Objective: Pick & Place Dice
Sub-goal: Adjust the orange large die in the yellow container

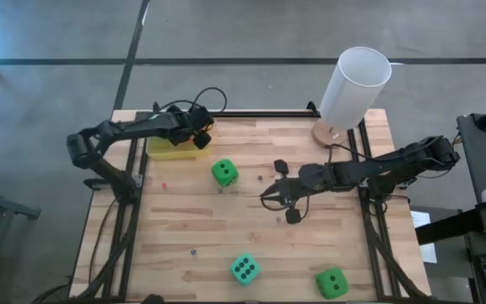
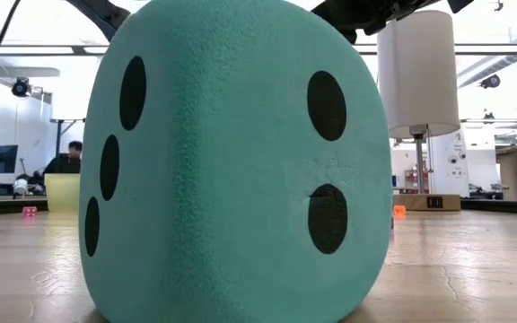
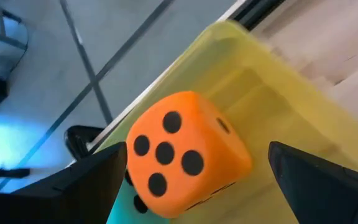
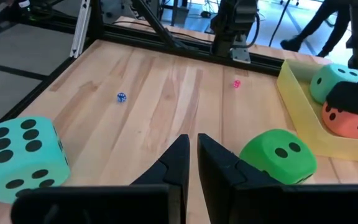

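Observation:
A translucent yellow tray (image 1: 169, 152) stands at the table's far left. In it lie an orange-red die (image 3: 179, 155) and a teal die (image 4: 334, 79), side by side. My left gripper (image 1: 199, 135) is open above the tray, its fingers on either side of the orange-red die. A bright green die (image 1: 224, 173) rests on the table near the tray. A second teal die (image 1: 245, 269) and a second green die (image 1: 332, 283) rest near the near edge. My right gripper (image 1: 266, 196) is shut and empty over mid-table, pointing toward the first green die (image 4: 278, 155). My left gripper comes at the orange-red die from above with its fingers open. A gap shows between one finger (image 3: 316, 180) and the die. Whether the other finger (image 3: 86, 177) touches the die's side (image 3: 132, 149) I cannot tell.
A white cylinder on a round wooden base (image 1: 353, 84) stands at the far right corner. Tiny blue (image 4: 122, 97) and pink (image 4: 236, 83) dice lie on the wood. The near teal die (image 2: 240, 161) fills the low view. A person (image 2: 68, 160) sits beyond the table.

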